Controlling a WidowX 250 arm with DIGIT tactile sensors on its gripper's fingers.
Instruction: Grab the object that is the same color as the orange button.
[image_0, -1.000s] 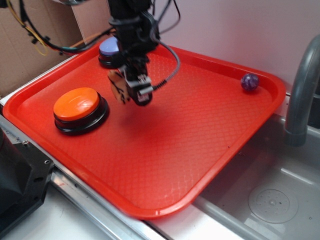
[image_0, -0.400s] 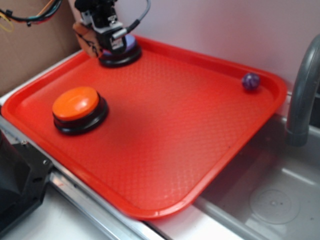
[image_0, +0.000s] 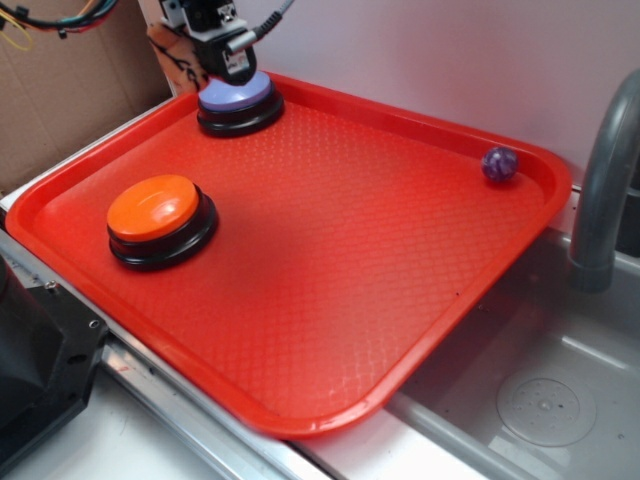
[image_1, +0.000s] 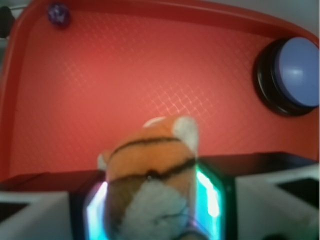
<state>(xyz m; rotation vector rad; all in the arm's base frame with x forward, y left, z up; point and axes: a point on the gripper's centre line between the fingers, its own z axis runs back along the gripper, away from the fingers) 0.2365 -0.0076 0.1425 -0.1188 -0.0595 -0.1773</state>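
A red tray fills the frame, with cardboard at upper left and a sink at lower right. At left centre sits the orange button. At the upper left edge the end effector hangs above the purple button, pinching the plush tiger between its fingers. At upper right lies the purple ball. Judging by this, the grab looks done; nothing obvious remains.

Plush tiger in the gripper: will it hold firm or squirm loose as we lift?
The plush tiger looks soft and fuzzy, so it probably squashes between the fingers rather than slipping. It seems light for its size, so it should put little strain on the gripper. Its head bulges above the pads, so it may flop slightly.
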